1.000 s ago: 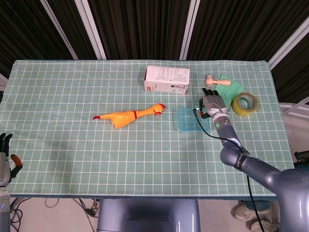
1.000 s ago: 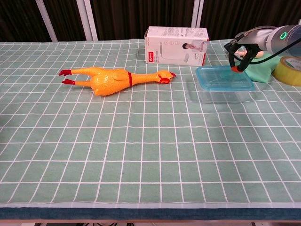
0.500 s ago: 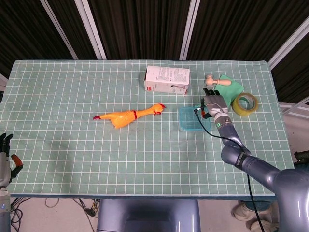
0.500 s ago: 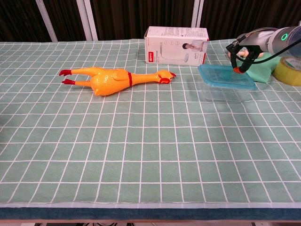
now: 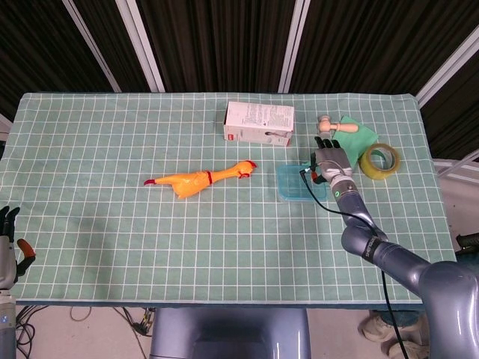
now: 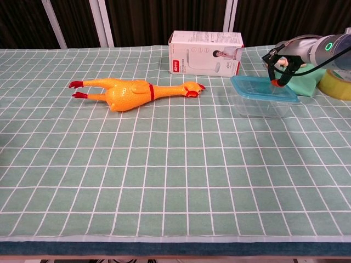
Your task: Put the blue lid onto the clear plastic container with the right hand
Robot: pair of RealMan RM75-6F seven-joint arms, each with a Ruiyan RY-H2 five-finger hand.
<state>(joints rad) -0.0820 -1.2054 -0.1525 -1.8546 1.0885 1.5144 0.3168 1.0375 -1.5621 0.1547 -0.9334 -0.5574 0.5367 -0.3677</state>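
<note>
The blue lid [image 6: 262, 89] lies tilted on top of the clear plastic container [image 6: 264, 108], right of the table's middle. In the head view the lid [image 5: 294, 183] hides the container. My right hand [image 6: 283, 59] reaches in from the right and presses the lid's far right edge, a red-tipped fingertip [image 6: 273, 83] touching it. The same hand [image 5: 330, 160] shows palm-down beside the lid in the head view. My left hand [image 5: 9, 243] hangs off the table's front left corner, fingers apart and holding nothing.
A yellow rubber chicken [image 6: 129, 91] lies left of the container. A white box [image 6: 205, 52] stands behind it. A green cloth [image 5: 358, 134] with a wooden peg [image 5: 328, 125] and a roll of yellow tape [image 5: 379, 160] sit by the right hand.
The lid lay flat on the container a second ago; now it sits tilted and slightly shifted, with the right hand still at its far right edge. The left hand has not moved.
</note>
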